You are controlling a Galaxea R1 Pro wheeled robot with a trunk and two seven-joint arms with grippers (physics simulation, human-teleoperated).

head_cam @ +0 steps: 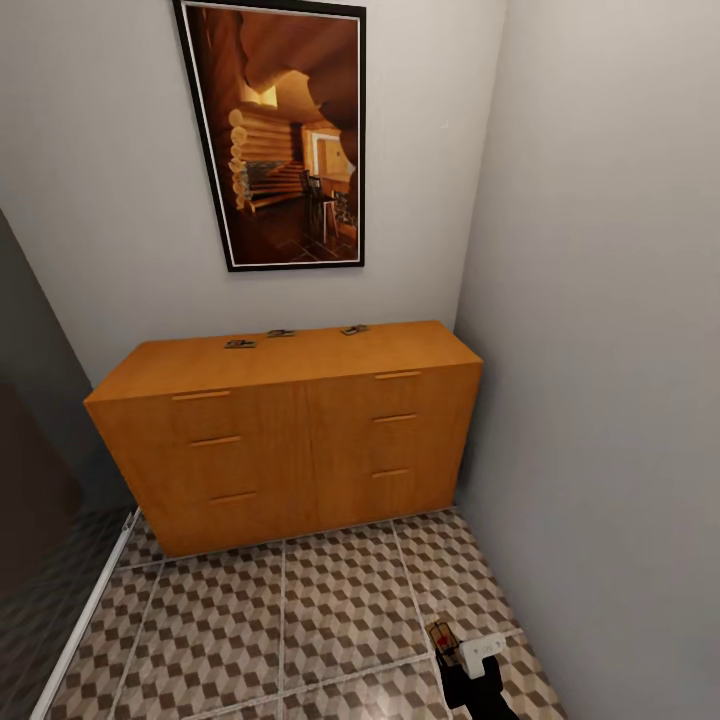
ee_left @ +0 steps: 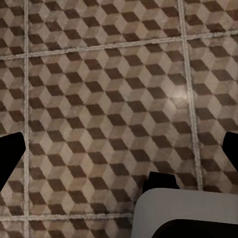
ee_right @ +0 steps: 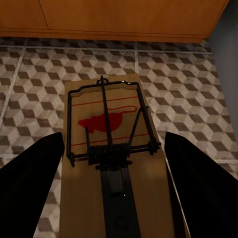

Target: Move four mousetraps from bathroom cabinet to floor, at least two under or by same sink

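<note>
Bathroom floor (head_cam: 330,610) tiled; cabinet (head_cam: 290,440) against wall, three mousetraps (head_cam: 281,333) on top. Right gripper (ee_right: 116,163) fingers (ee_right: 29,183) flank fourth mousetrap (ee_right: 111,153), holding it. Left gripper (ee_left: 119,153) fingers apart.

The right gripper (head_cam: 462,650) sits low at the bottom of the head view, on a black arm. Its two dark fingers (ee_right: 29,178) stand wide apart (the fourth mousetrap held between them). The left gripper's black fingers (ee_left: 10,153) also stand wide apart, pointing down.

Four mousetraps, three (head_cam: 240,344) (head_cam: 281,333) (head_cam: 354,329) atop one cabinet (head_cam: 290,440), one (ee_right: 111,148) above the floor, one framed picture (head_cam: 285,130)
</note>
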